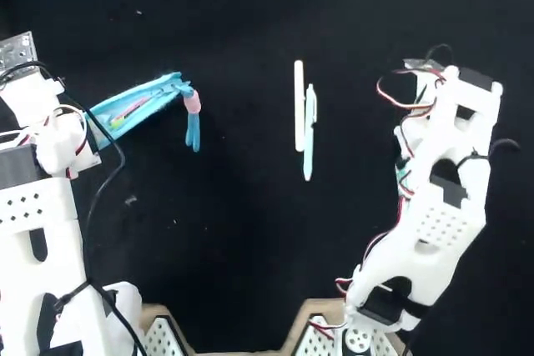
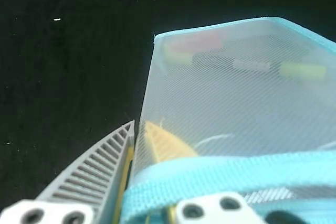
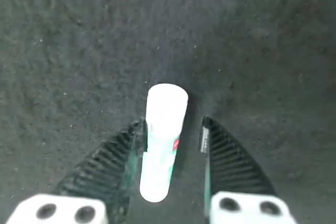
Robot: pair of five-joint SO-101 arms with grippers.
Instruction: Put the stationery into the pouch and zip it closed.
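Pouch: pale blue mesh pouch [image 1: 138, 106] near the tabletop's [image 1: 250, 231] left edge, tilted, its pink and blue zip pull [image 1: 193, 119] hanging off the end.
Pouch contents: blurred pink, yellow-green and white pieces showing through the mesh.
Left claw [image 1: 93, 121]: clamped on the pouch's end.
Right claw [image 3: 172, 123]: fingers apart around a white tube [image 3: 160, 156], which touches one finger, with a dark gap at the other.
Loose stationery: white pen [image 1: 299, 106] and pale blue pen [image 1: 309, 135] side by side mid-tabletop, toward the far edge.
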